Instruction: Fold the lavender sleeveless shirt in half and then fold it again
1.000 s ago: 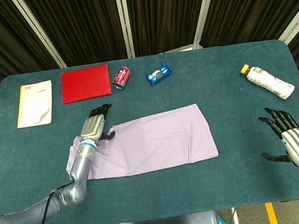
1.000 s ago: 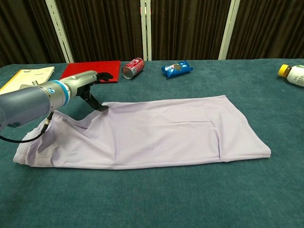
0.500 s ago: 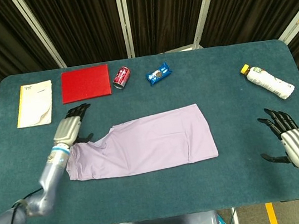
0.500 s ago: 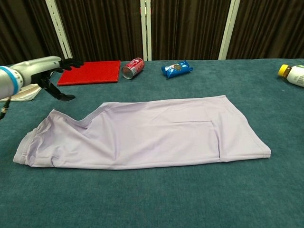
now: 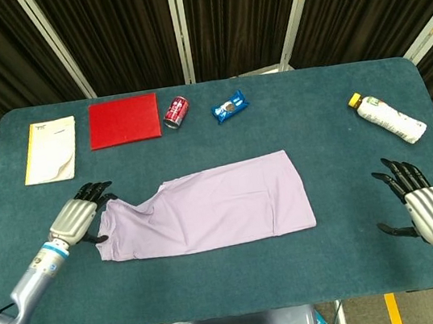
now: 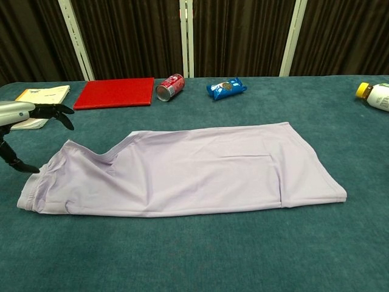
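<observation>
We see the lavender sleeveless shirt (image 5: 207, 207) lying at table centre, apparently folded once lengthwise (2nd fold not yet done, by our read). Left hand (image 5: 76, 217), fingers spread and empty, hovers at the shirt's 9 o'clock end. Right hand (image 5: 420, 201), also spread w/ nothing held, waits well apart at 3 o'clock.
</observation>
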### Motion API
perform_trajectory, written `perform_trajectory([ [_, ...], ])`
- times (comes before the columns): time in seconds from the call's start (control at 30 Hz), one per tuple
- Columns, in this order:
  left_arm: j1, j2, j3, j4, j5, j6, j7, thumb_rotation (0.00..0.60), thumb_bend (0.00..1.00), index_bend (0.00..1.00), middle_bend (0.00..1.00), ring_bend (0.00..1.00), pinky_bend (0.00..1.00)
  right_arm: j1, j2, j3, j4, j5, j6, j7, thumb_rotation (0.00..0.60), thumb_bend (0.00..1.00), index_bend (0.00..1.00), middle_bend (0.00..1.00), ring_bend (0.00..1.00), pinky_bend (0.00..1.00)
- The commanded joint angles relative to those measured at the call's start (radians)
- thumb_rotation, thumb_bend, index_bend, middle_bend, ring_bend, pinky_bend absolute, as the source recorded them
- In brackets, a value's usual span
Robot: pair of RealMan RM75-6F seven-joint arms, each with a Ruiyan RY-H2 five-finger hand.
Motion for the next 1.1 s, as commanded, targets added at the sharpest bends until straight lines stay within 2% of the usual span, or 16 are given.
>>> perform_trajectory([
  [0.03,0.025,-0.034,0.082,0.160,0.110,0.100,-0.077,0.600,0.00,0.24,0.00,0.00,0.00,0.000,-0.002,0.000,-0.001,0.002,-0.003,-0.007,0.600,0.00,0.19,0.00,0.00,0.00],
  [0.17,0.020,-0.081,0.122,0.343,0.187,0.167,-0.077,0.600,0.00,0.24,0.00,0.00,0.00,0.000,-0.007,0.000,-0.002,0.004,-0.006,-0.021,0.600,0.00,0.19,0.00,0.00,0.00],
  [0.43,0.020,-0.163,0.164,0.547,0.245,0.238,-0.120,0.600,0.00,0.24,0.00,0.00,0.00,-0.001,-0.010,0.002,0.001,0.011,-0.010,-0.026,0.600,0.00,0.19,0.00,0.00,0.00],
  [0.77,0.020,-0.240,0.181,0.646,0.253,0.258,-0.140,0.600,0.00,0.26,0.00,0.00,0.00,0.001,-0.012,0.003,0.005,0.013,-0.015,-0.029,0.600,0.00,0.20,0.00,0.00,0.00],
  [0.9,0.018,-0.260,0.177,0.659,0.245,0.260,-0.147,0.600,0.01,0.31,0.00,0.00,0.00,0.001,-0.012,0.003,0.006,0.014,-0.015,-0.027,0.600,0.00,0.20,0.00,0.00,0.00],
  [1.1,0.015,-0.278,0.183,0.683,0.240,0.250,-0.147,0.600,0.03,0.31,0.00,0.00,0.00,-0.001,-0.009,0.005,0.004,0.013,-0.010,-0.025,0.600,0.00,0.20,0.00,0.00,0.00],
])
